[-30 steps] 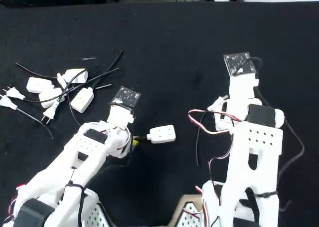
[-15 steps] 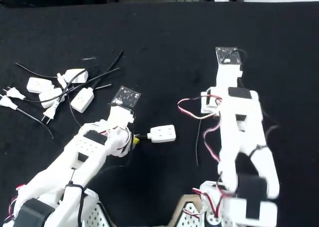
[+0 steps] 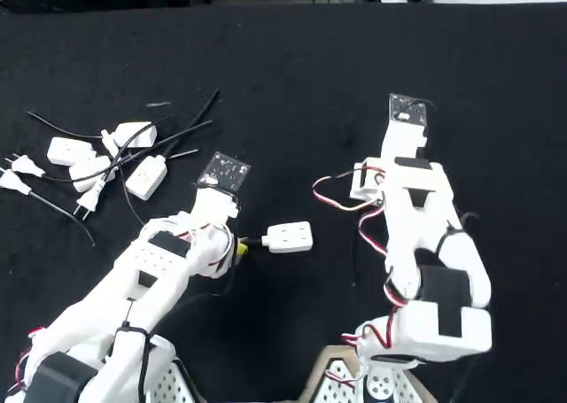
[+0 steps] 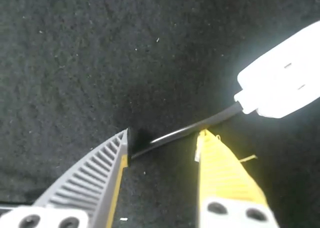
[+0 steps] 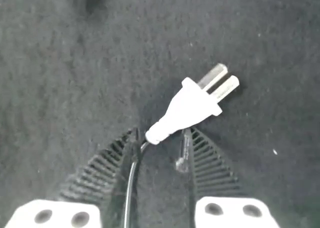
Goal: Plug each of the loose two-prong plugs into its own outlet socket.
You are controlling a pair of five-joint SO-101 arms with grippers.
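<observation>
A white two-prong plug on a black cord lies between my right gripper's fingertips, which are part open around its cord end, prongs pointing away. In the high view the right arm stands at centre right and covers that plug. A white outlet socket lies mid-table with a short black cable. My left gripper is open, one finger on each side of that cable, just short of the socket. In the high view the left gripper sits close to the socket's left end.
At the far left lies a heap of several more white sockets and plugs with tangled black cords. Black cloth covers the table. Red and white wires loop off the right arm.
The right arm has swung over from the right; its wrist moved left and farther away, then came back a little. The left arm and the socket have not moved.
</observation>
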